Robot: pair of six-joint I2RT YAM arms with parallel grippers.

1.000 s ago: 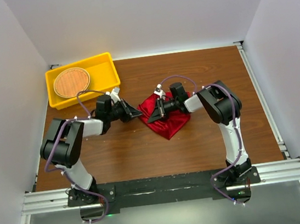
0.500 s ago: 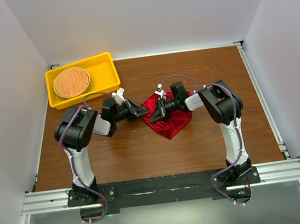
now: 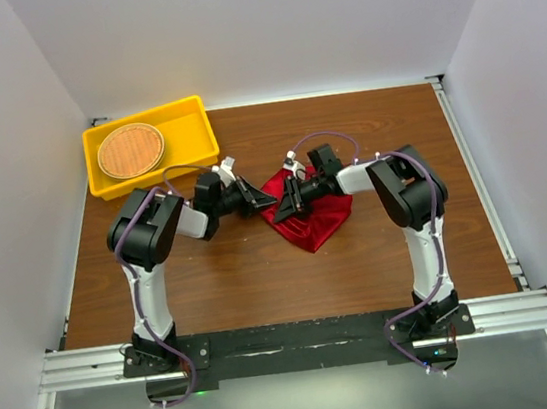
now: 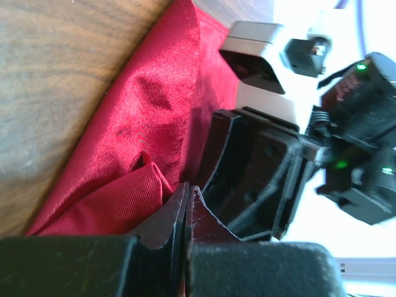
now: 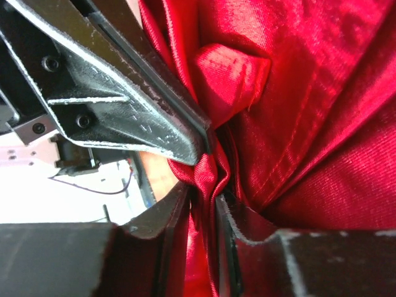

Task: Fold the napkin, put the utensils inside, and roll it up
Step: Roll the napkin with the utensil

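Right wrist view: the right pincer (image 5: pixel 204 207) has its jaws drawn close around a raised pleat of the napkin (image 5: pixel 297 93), which fills the narrow gap between them. It reads as a pinch on the cloth. Just beyond it the left pincer (image 4: pixel 187 192) comes in from the left with its jaws pressed flat together, its tip at the same bunched fold; whether it traps any cloth I cannot tell. The napkin lies crumpled in a rough triangle a little right of centre on the worktop (image 3: pixel 263 276), between the two arms. No fork shows in any view. At the far left a yellow bin (image 3: pixel 187 125) holds a round woven mat (image 3: pixel 130 151). The step looks like folding, with the cloth far from flat. To do it well, I would take one edge rather than a bunch, lift it only slightly, and draw it across so the edges meet. The other tip should pin the cloth, with the two pincers kept from knocking.
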